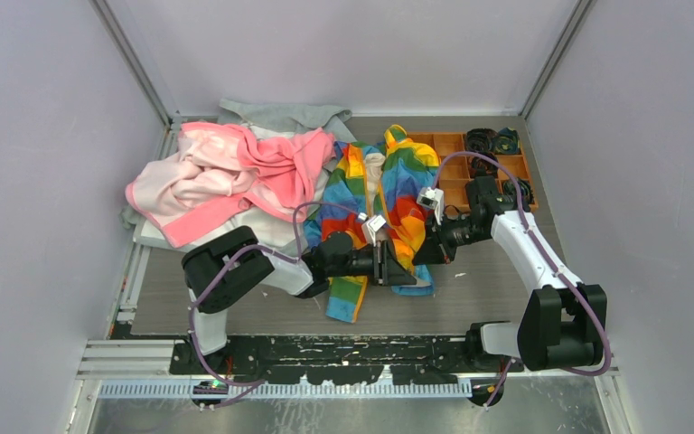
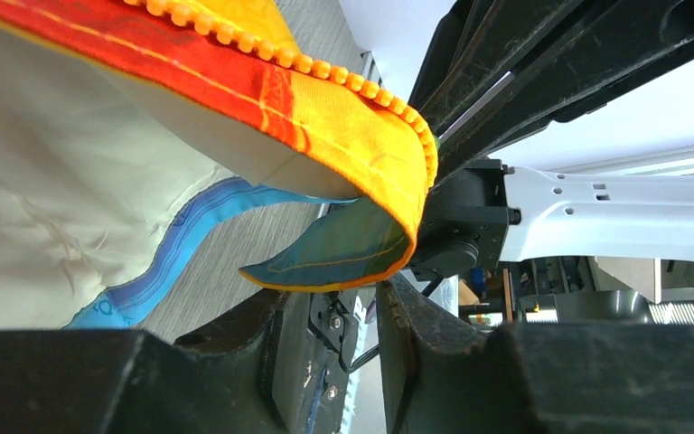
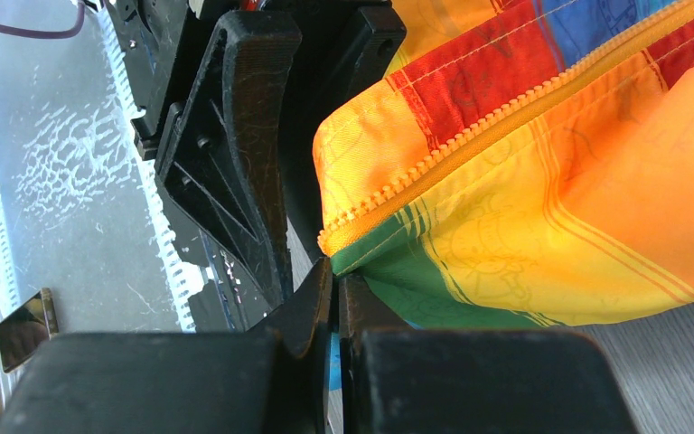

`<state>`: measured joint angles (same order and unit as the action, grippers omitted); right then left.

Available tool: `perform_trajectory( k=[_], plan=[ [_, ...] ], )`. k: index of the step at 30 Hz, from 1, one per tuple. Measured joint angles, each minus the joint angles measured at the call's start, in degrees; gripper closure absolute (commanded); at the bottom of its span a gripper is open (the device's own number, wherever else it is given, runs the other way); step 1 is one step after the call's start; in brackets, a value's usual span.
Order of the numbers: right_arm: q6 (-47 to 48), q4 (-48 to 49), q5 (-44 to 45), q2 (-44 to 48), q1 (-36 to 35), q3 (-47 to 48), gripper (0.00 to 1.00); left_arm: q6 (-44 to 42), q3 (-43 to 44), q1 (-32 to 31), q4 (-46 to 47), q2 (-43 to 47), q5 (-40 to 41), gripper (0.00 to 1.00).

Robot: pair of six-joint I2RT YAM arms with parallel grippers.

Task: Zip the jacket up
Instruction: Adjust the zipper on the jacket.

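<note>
**Zipper not yet joined; work is at the hem**

At the near hem of the jacket (image 1: pixel 402 185), the right gripper (image 3: pixel 332 294) is clenched on the green corner. The left gripper (image 2: pixel 372 312) stands parted by the same panel's edge and grasps nothing. The zipper teeth (image 2: pixel 325 68) run free, so I judge all zipping is left. The top view shows the cream lining (image 1: pixel 374 167) exposed farther up, and the pink garment (image 1: pixel 235 172) left of the jacket.
</note>
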<state>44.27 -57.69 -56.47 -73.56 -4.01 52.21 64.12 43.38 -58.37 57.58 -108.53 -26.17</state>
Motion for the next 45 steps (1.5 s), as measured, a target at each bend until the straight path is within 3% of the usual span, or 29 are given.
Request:
perform_trajectory(
  k=[9,15,40,45],
  plan=[
    [0.00,0.00,0.00,0.00,0.00,0.00,0.97,0.04,0.57,0.42,-0.15,0.00,0.09,0.77],
    [-0.02,0.00,0.00,0.00,0.00,0.00,0.96,0.35,0.83,0.74,-0.72,0.00,0.20,1.00],
    [-5.75,4.81,3.67,0.98,-0.37,-1.22,0.98,2.60,4.11,1.42,-12.20,0.00,-0.48,1.00],
    [-2.84,3.89,3.48,1.11,-0.83,-1.33,0.98,1.97,4.81,1.40,-14.05,0.02,-0.72,0.92]
  ],
)
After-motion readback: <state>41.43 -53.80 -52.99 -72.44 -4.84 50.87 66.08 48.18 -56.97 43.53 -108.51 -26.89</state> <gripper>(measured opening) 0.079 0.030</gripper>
